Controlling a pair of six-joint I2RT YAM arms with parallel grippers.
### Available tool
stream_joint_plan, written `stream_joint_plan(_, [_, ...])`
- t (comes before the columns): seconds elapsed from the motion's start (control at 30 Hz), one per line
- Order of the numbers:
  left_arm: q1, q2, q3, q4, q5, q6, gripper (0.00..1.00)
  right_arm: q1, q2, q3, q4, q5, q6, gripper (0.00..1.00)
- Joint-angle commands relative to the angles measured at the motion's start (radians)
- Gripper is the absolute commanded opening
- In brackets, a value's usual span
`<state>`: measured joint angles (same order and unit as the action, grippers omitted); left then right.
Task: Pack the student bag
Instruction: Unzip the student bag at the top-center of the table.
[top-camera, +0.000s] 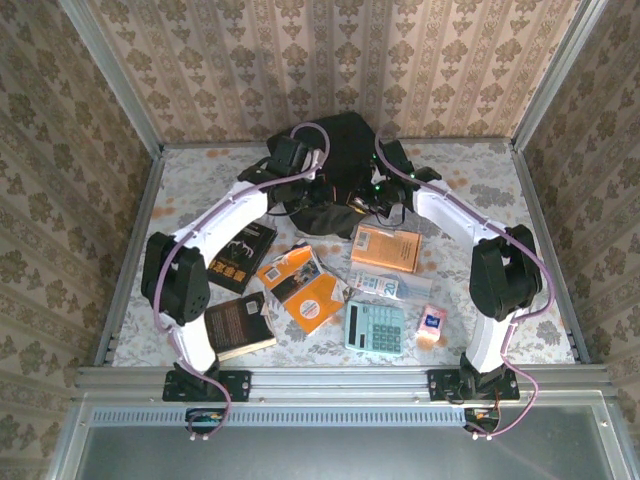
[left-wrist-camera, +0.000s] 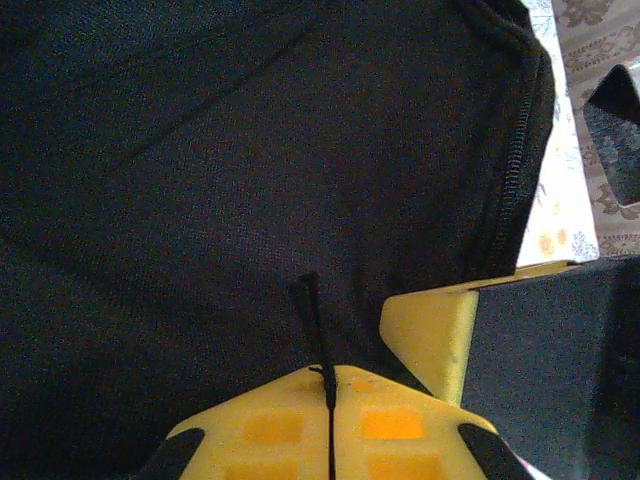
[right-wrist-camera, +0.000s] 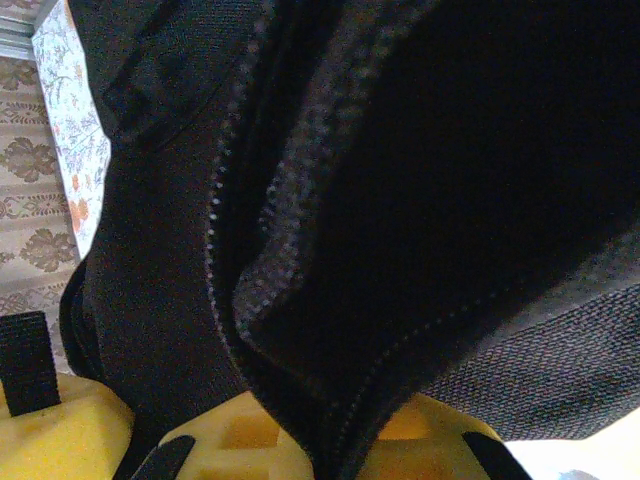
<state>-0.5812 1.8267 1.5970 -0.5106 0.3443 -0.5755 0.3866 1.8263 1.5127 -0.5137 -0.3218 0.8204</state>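
Note:
The student bag (top-camera: 340, 140), soft black fabric, lies at the back middle of the table with both arms reaching into it. My left gripper (top-camera: 312, 182) is at its left side. In the left wrist view the yellow fingers (left-wrist-camera: 330, 378) are shut on a thin black zipper pull (left-wrist-camera: 308, 300) that stands against the bag's cloth (left-wrist-camera: 250, 150). My right gripper (top-camera: 378, 190) is at the bag's right side. In the right wrist view it (right-wrist-camera: 340, 440) is shut on a fold of the bag's edge (right-wrist-camera: 330, 330) beside a zipper line (right-wrist-camera: 215, 200).
In front of the bag lie a black book (top-camera: 243, 255), an orange book (top-camera: 302, 287), an orange box (top-camera: 387, 247), a teal calculator (top-camera: 375, 328), another black book (top-camera: 238, 325) and a small pink item (top-camera: 432, 325). Patterned walls close in the table.

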Motion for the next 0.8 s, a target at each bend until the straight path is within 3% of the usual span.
stream_joint_plan(0.0, [0.014,0.022,0.057,-0.064,-0.028,0.057,0.10,-0.011,0.014,0.020,-0.096,0.038,-0.062,0.00])
stream_joint_plan(0.2, [0.014,0.054,0.073,-0.089,0.006,0.046,0.19,-0.011,0.014,0.020,-0.093,0.037,-0.055,0.00])
stream_joint_plan(0.63, [0.026,0.037,0.041,-0.033,0.061,-0.012,0.29,-0.012,0.017,0.004,-0.071,0.006,-0.071,0.01])
stream_joint_plan(0.77, [0.038,0.061,0.079,-0.098,0.077,-0.059,0.32,-0.012,0.015,-0.011,-0.048,-0.026,-0.084,0.01])
